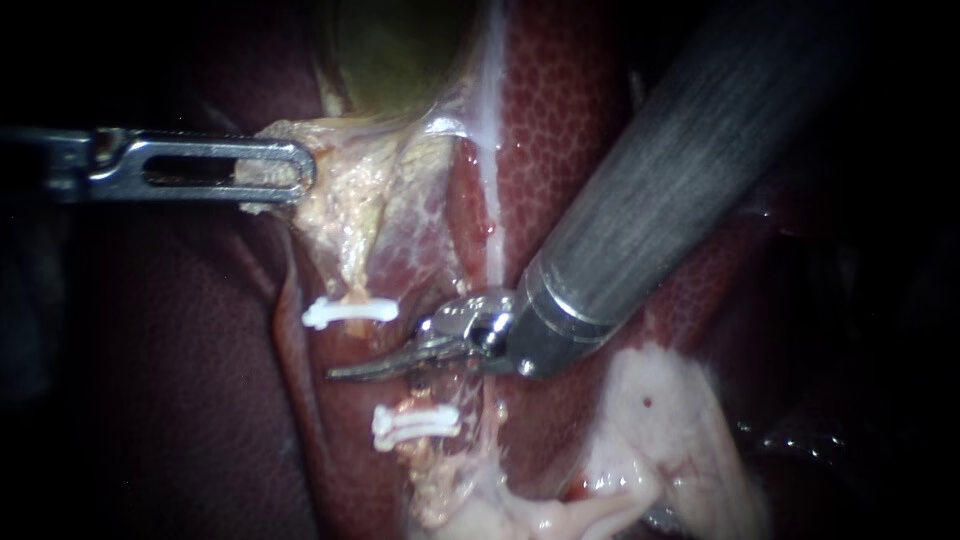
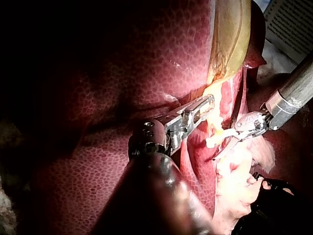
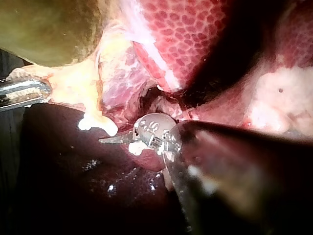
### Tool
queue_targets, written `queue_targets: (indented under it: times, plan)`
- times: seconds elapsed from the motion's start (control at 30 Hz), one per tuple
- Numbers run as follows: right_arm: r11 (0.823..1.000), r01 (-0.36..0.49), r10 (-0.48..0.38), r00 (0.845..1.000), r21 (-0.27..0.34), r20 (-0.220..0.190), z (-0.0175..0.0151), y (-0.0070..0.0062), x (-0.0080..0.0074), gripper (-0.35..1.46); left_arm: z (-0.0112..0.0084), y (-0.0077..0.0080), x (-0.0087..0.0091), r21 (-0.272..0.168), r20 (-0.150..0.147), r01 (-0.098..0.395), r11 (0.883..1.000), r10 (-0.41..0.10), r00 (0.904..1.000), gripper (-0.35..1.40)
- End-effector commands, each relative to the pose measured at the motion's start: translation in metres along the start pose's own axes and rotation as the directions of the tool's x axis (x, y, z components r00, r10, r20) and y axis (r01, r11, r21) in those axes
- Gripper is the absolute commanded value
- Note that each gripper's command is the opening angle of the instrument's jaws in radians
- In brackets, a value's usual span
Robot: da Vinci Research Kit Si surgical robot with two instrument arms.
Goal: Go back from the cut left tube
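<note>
Liver (image 1: 560, 120) and greenish gallbladder (image 1: 400, 50). The right instrument (image 1: 385, 365) (blades closed together, gripping nothing) lies across the gap in the cut left tube (image 1: 352, 275). The left instrument (image 1: 285, 172) is clamped on pale tissue (image 1: 340, 200) beneath the gallbladder. The tube's stumps carry an upper clip (image 1: 350, 311) and two lower clips (image 1: 415, 425).

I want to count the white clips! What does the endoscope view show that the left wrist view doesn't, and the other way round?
Only the endoscope view shows all three white clips, the upper clip and the two lower clips, with the right instrument reaching between them. Only the left wrist view shows a pale ribbed surface beyond the liver. Both show the left instrument, right instrument, liver and greenish gallbladder.
</note>
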Motion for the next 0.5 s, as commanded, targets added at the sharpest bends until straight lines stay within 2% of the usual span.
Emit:
queue_targets:
  times: [0.03,0.27,0.33,0.43,0.47,0.5]
  plan:
    - [1.000,0.001,-0.001,1.000,0.000,0.000,0.0000,0.0000,0.0000,-0.35,0.0000,0.0000,0.0000,0.000,0.000,0.000,1.000,0.000,1.0000,-0.35]
    - [1.000,0.003,-0.003,1.000,0.007,-0.005,-0.0003,-0.0002,-0.0003,-0.35,0.0000,0.0001,0.0000,0.000,0.000,-0.001,1.000,0.001,1.0000,-0.35]
    - [0.999,0.046,-0.046,0.999,0.011,-0.011,-0.0004,-0.0002,-0.0004,-0.35,0.0000,0.0001,0.0001,0.000,0.000,-0.001,1.000,0.001,1.0000,-0.35]
    - [0.997,0.076,-0.076,0.997,-0.002,-0.023,-0.0003,-0.0004,-0.0004,0.22,0.0000,0.0001,0.0001,0.000,0.000,-0.001,1.000,0.001,1.0000,-0.35]
    - [0.996,0.088,-0.088,0.996,-0.006,-0.027,-0.0003,-0.0005,-0.0003,0.49,0.0000,0.0001,0.0001,0.000,0.000,-0.001,1.000,0.001,1.0000,-0.35]
    - [0.996,0.088,-0.089,0.996,-0.011,-0.032,-0.0003,-0.0005,-0.0003,0.64,0.0000,0.0001,0.0001,0.000,0.000,-0.001,1.000,0.001,1.0000,-0.35]
